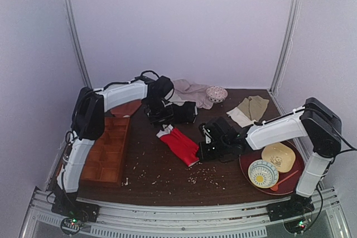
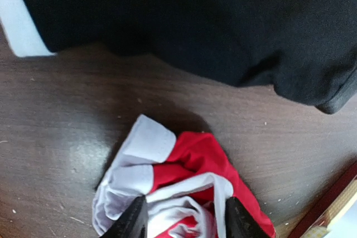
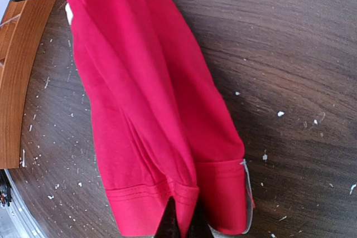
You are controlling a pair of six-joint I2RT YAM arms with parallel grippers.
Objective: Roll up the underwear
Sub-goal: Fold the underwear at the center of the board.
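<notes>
The red underwear (image 1: 179, 143) lies stretched on the dark wood table between my two grippers. My left gripper (image 1: 160, 121) is at its far end. In the left wrist view the fingers (image 2: 134, 220) are open on either side of the bunched white waistband and red fabric (image 2: 189, 160), with the gripper (image 2: 185, 221) at the bottom edge. My right gripper (image 1: 204, 150) is at the near end. In the right wrist view it (image 3: 182, 224) is shut, pinching the red leg hem (image 3: 150, 137). The lettering is not visible.
Black briefs with a white edge (image 1: 184, 112) lie just behind the left gripper, also in the left wrist view (image 2: 223, 20). A beige garment (image 1: 189, 90), a small bowl (image 1: 216, 93), a tan cloth (image 1: 251, 107), a wooden compartment tray (image 1: 109, 149) and a red plate (image 1: 248, 178) with dishes surround the area.
</notes>
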